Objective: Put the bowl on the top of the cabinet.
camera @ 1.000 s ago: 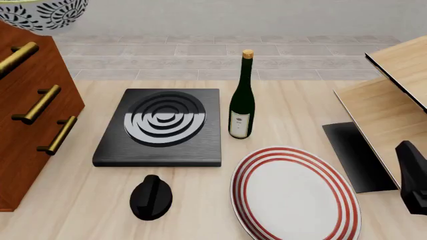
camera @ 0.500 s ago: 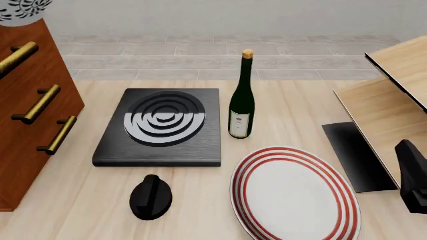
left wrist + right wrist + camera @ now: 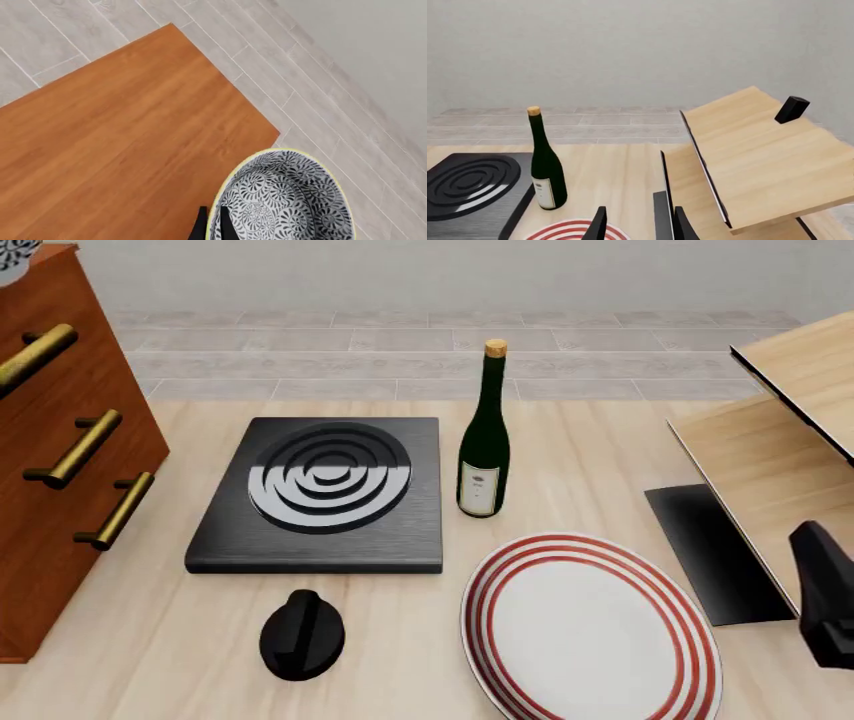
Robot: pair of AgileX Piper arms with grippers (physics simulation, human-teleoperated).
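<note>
Glazed ceramic, by its look, makes up the bowl [image 3: 283, 197]: a deep round vessel, white with a dense dark floral pattern inside and out and a pale yellowish rim, so it is judged rigid, moderately heavy for its size, smooth enough to slip, and liable to chip or crack if dropped. The left wrist view shows the left gripper [image 3: 211, 223] pinching the bowl's wall at the rim, one dark finger outside the wall and one inside, the jaws narrow and closed on that wall. This rim pinch is the practical grasp, since the body is too wide to span; the hold sits off-centre, so the bowl's weight is expected to lever against the fingers, and slow, level motion is advisable. The bowl hangs in the air beside the corner of the cabinet [image 3: 127, 145] top, partly over the wooden surface and partly over the tiled floor beyond it; contact with the top cannot be confirmed. In the front view only a sliver of the bowl shows at the upper left corner above the cabinet. Placement calls for moving the bowl further over the panel, lowering until the base bears flat, then releasing. The right gripper [image 3: 639, 220] idles low near the plate [image 3: 591, 630] and the shelf unit [image 3: 787, 440], jaws somewhat apart and holding nothing.
</note>
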